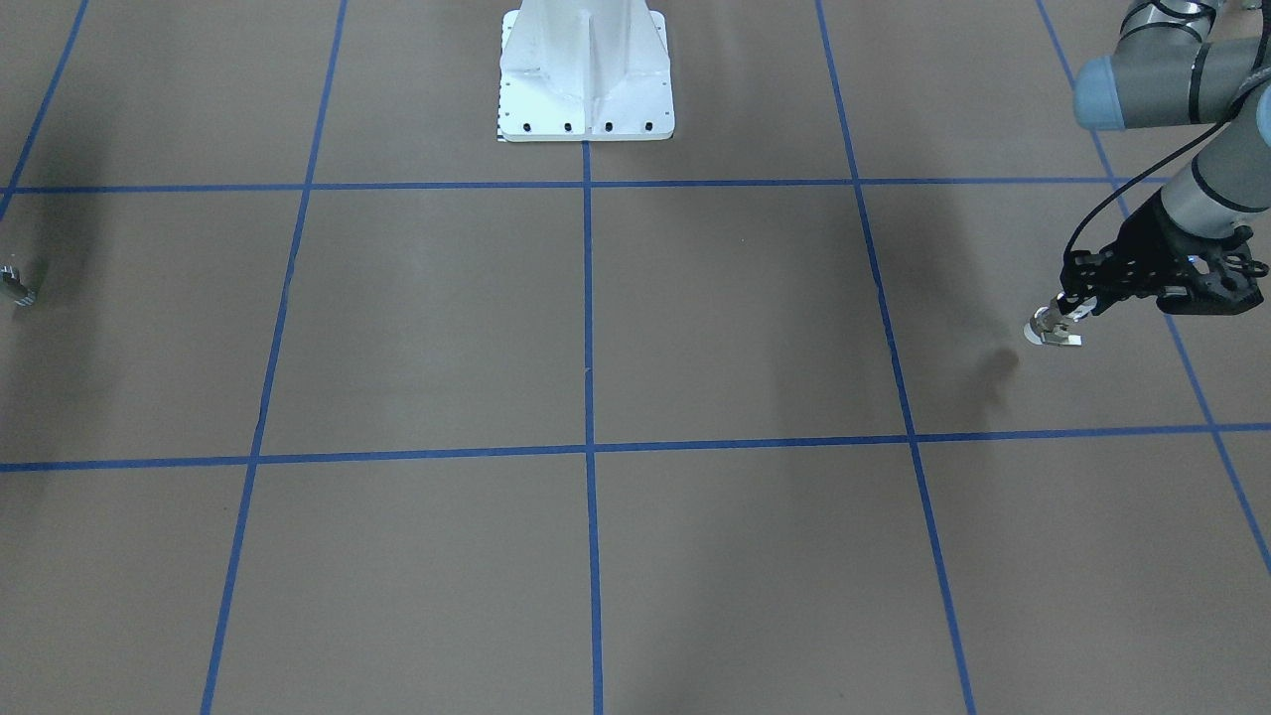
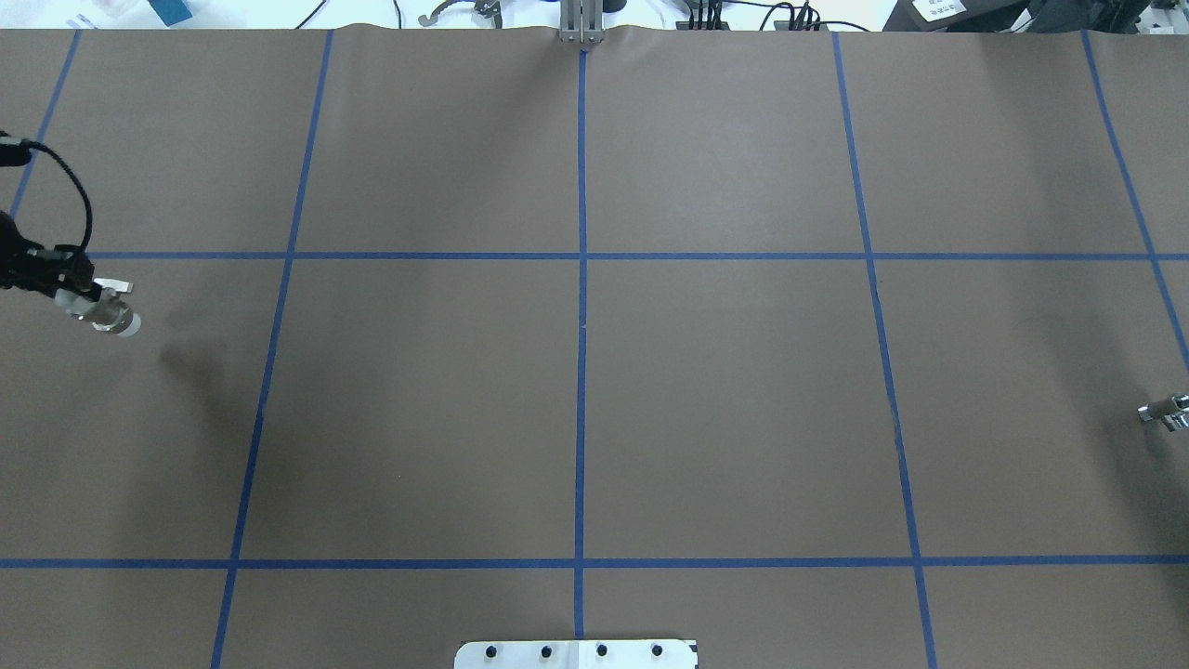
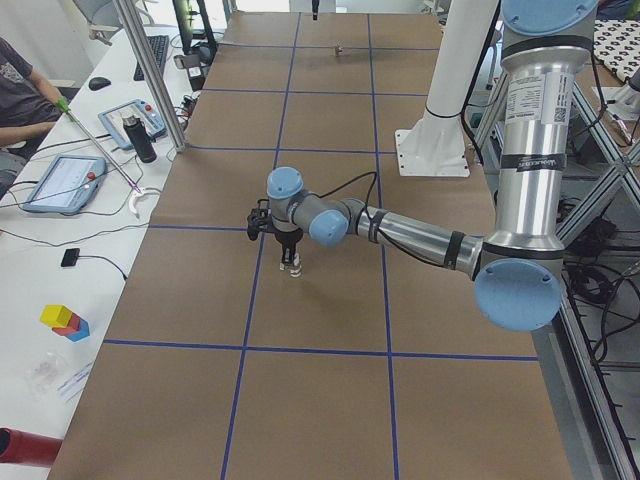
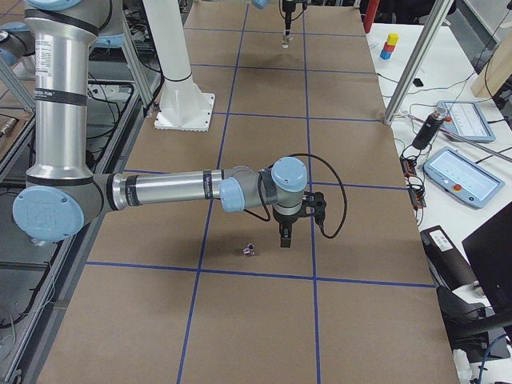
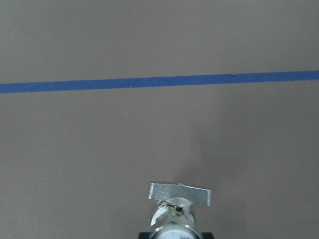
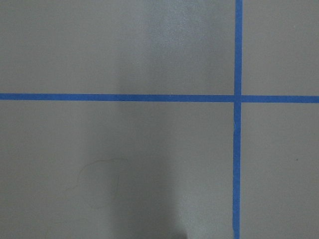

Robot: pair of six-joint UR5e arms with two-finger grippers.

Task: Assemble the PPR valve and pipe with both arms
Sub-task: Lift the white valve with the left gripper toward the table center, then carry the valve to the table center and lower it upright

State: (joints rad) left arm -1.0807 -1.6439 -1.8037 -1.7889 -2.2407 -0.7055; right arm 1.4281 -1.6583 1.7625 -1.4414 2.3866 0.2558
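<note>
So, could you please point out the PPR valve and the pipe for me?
PPR valve (image 2: 110,316), overhead exterior view, on its silvery middle body.
pipe (image 2: 1169,413), overhead exterior view, on its metal side, at the right edge.

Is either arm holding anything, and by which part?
The left gripper holds the valve off the table, fingers on the end opposite its white collar. The pipe lies free beside the right gripper.

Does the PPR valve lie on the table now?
No, the left gripper holds the PPR valve above the table, with its shadow cast apart from it.
</note>
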